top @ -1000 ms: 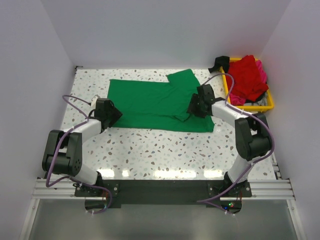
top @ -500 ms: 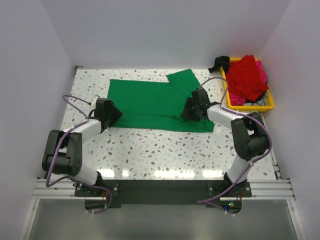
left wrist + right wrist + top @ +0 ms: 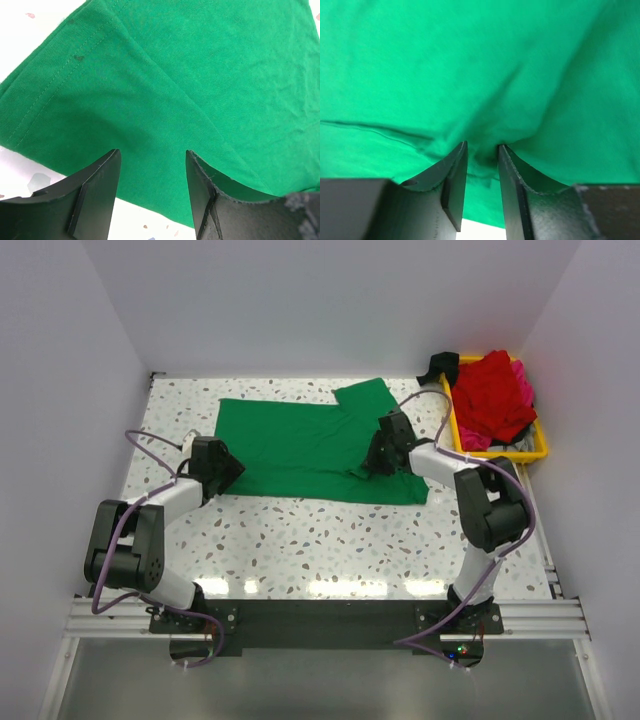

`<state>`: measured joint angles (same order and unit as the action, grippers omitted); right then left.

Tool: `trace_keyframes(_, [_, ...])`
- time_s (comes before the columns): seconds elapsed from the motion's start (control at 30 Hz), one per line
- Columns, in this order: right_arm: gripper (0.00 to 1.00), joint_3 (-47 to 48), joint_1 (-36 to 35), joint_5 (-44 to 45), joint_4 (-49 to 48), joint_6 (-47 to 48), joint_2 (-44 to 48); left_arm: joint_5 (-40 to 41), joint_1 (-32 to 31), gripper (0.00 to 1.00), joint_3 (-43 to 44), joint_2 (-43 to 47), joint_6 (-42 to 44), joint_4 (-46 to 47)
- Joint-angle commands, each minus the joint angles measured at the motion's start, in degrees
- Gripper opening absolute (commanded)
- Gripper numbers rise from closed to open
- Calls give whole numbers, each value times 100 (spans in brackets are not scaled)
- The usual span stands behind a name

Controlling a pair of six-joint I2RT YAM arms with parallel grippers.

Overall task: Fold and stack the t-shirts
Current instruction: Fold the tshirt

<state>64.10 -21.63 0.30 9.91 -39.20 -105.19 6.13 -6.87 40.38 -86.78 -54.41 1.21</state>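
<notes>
Quick update from my end. The big change in the last second is the right claw (image 3: 482, 150). It has slid in from the right side of the green t-shirt (image 3: 300, 445) towards the middle, and its jaws have narrowed from about half open to a smaller gap. On the right wrist cam there's a little ridge of green cloth puckered up between them, so I'd call that closing on the shirt, though it isn't clenched yet.

The left claw (image 3: 236, 468) hasn't budged. It sits at the shirt's near-left corner with its jaws spread and the hem lying flat under them, so it's not gripping anything.

The green shirt itself hasn't shifted. It's laid out across the far half of the worktop (image 3: 330, 540), with one sleeve poking towards the far edge. The red t-shirt (image 3: 495, 390) is still heaped in the yellow tray (image 3: 546, 448) at the far-right corner, with a bit of pink showing next to it.

My read is that this is the grab for the next fold. Neither side is held so far, and I reckon the left needs to bite too before any lift. Nothing is stacked yet, so it's early days.
</notes>
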Motion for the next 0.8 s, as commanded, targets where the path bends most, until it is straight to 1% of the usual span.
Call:
trace_keyframes(0.0, [33, 437, 1, -21, -77, -79, -63, 11, 19, 59, -13, 135, 71, 213])
trace_keyframes(0.1, [31, 656, 9, -12, -33, -79, -203, 2, 19, 59, -13, 100, 71, 204])
trace_keyframes(0.3, [32, 1394, 9, -12, 239, -44, -608, -50, 19, 59, 5, 126, 62, 186])
trace_keyframes(0.57, [40, 2458, 36, -214, 450, 132, -1188, -68, 19, 60, 31, 276, 97, 72])
trace_keyframes(0.63, [45, 2652, 71, -179, 529, 246, -1145, -59, 19, 61, 40, 329, 133, 37])
trace_keyframes(0.77, [46, 2775, 238, -82, 705, 378, -890, -33, 37, 62, 49, 425, 159, 11])
